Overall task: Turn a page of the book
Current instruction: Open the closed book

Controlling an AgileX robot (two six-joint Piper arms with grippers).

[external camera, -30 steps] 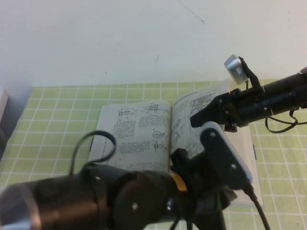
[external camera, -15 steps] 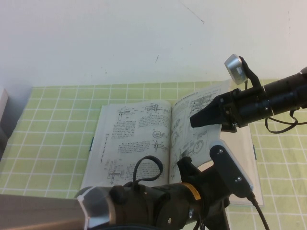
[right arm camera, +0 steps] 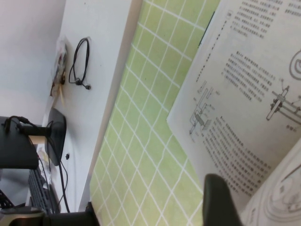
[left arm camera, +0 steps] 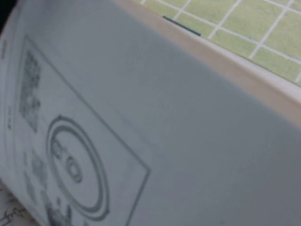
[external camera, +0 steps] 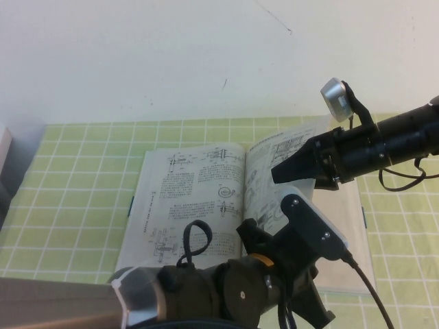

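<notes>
- We see the book (external camera: 206, 199) lying open on a green mat (external camera: 75, 157) ruled with white grid lines, its spine running away from the robot and a thin dark cover edge showing along its left side.
- The left-hand leaf (external camera: 192, 195) lies flat, printed with columns of Chinese text and small technical drawings.
- The page (external camera: 274, 171) on the right side of the book carries boxed circular mechanical diagrams; its far right corner stands lifted off the stack beneath, near the right arm.
- The right gripper (external camera: 278, 173) reaches in from the right and hovers over the upper part of that page, its dark tip pointing toward the spine. In the right wrist view only one dark fingertip (right arm camera: 221, 200) shows, with the text leaf (right arm camera: 249, 108) and the mat (right arm camera: 141, 141) beyond it; we take its jaws as spread wide, with nothing between them.
- The left gripper (external camera: 305, 305) is low in the foreground of the high view, over the near right part of the book; the arm and its wrist camera housing cover the fingers, so we cannot tell whether they are parted or clenched.
- The left wrist view looks closely across a leaf with a boxed ring diagram (left arm camera: 75, 169), with the book's page edges (left arm camera: 244, 80) and the green mat (left arm camera: 254, 33) behind.
</notes>
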